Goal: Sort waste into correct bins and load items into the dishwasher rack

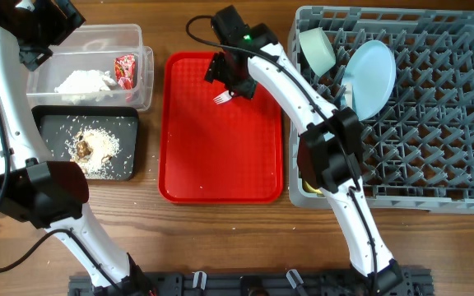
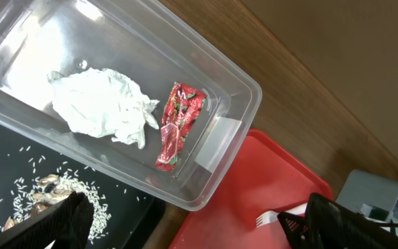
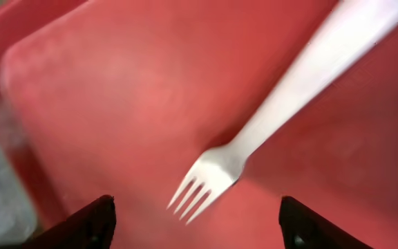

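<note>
Right claw (image 3: 195, 211) spread open over red tray (image 3: 116, 104) | white fork (image 3: 216, 169) between its fingers, tines toward claw, handle running away | left claw (image 2: 195, 213) open, clear tub (image 2: 251, 93) just ahead, holding napkin (image 2: 102, 104) and wrapper (image 2: 178, 124)

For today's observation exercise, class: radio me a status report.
Left gripper open over clear tub. Right gripper open above fork on red tray. Nothing blocking.

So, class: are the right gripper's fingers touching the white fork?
Apart. The right wrist view shows bare red tray between the fork and both fingers.
</note>
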You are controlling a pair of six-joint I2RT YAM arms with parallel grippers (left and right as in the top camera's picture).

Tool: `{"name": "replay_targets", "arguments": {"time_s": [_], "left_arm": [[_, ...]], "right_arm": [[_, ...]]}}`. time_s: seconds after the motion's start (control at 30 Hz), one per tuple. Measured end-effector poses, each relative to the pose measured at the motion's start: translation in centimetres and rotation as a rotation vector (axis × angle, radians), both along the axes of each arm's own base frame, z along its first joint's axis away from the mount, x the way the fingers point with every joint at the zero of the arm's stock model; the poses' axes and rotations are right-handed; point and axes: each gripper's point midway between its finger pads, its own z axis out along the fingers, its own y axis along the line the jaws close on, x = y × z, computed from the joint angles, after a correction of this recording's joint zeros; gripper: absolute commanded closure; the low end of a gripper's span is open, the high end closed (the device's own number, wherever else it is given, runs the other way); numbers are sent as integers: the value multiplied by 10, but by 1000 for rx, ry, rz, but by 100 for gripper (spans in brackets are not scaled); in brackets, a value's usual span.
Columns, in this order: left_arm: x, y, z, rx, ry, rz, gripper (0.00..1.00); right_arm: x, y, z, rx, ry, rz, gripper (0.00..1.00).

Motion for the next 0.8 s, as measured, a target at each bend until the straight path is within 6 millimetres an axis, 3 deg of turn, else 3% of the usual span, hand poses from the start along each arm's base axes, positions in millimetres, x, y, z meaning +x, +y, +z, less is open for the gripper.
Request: {"name": "replay_targets", "arguments": {"time_s": [0.27, 0.4, 0.53, 0.6, 0.7, 0.8], "left_arm": [[0, 0, 0, 0, 0, 0, 0], [0, 0, 0, 0, 0, 0, 0], [0, 0, 0, 0, 0, 0, 0], [0, 0, 0, 0, 0, 0, 0], [0, 0, 0, 0, 0, 0, 0], [0, 0, 0, 0, 0, 0, 0]], "right_arm": [[13, -14, -26, -75, -20, -81, 33], [18, -17, -32, -93, -38, -104, 44], [19, -19, -34, -105, -41, -109, 58], [18, -21, -36, -116, -38, -108, 82], [15, -24, -39, -133, -24, -111, 95], [13, -26, -40, -138, -16, -110, 96]]}}
